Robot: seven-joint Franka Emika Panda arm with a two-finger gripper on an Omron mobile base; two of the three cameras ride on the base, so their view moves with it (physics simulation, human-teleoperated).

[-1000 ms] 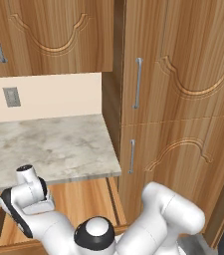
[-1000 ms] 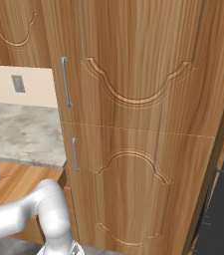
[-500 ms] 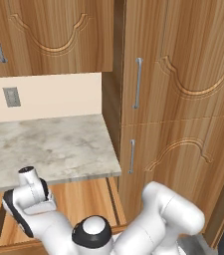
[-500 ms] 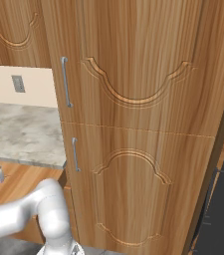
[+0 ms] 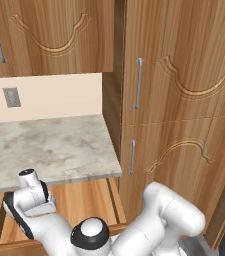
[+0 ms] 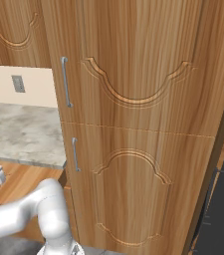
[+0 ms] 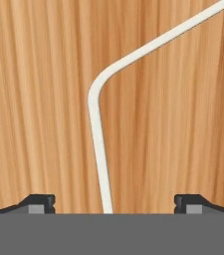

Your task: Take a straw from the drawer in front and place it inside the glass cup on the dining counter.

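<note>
Tall wood cabinets (image 5: 184, 100) fill the wall, and a marbled worktop desk (image 5: 49, 147) runs out to their left. Beneath its edge the drawer (image 5: 81, 200) stands pulled out, its pale plain wood floor showing. The white arm reaches down into it, and the gripper (image 7: 113, 203) hangs over the drawer floor with its fingers (image 7: 36, 203) released and spread wide, holding nothing. The straw (image 7: 97, 129) lies flat on the drawer floor, looking pale here. Its long shaft runs straight away from the hand, passing midway between the two fingers, then bends and points off toward the hand view's upper right. A straight descent should put the shaft between the pads.
</note>
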